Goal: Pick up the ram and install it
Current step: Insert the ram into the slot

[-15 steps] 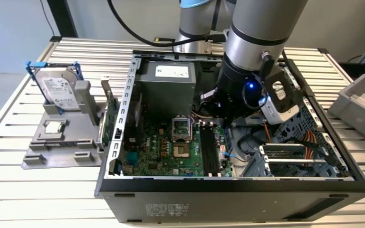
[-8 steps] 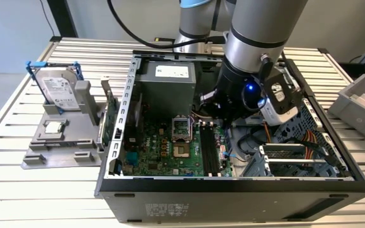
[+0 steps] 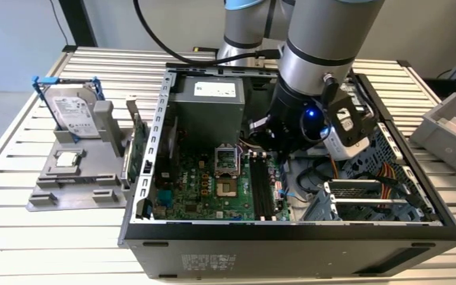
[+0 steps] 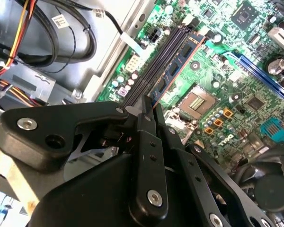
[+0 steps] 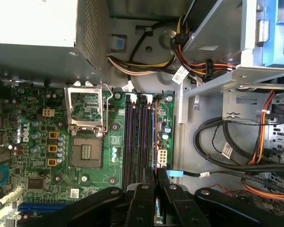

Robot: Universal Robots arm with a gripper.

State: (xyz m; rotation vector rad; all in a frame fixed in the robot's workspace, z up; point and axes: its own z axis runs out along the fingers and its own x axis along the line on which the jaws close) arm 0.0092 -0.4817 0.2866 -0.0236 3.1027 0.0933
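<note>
One thin, long circuit-board ram stick with dark chips stands along the long black slots, centre of the exterior view, with the black gripper pinched nearly closed on its middle.
A tilt could jam it half-seated. The grey metal bay wall and black cables crowd one side, while the green motherboard lies open on the other.

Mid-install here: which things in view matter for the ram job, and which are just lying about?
Job in hand:
- ram, standing along the slots
- slots
- gripper, at the ram's middle

Lying about:
- hard drive
- green card
- grey bin
</note>
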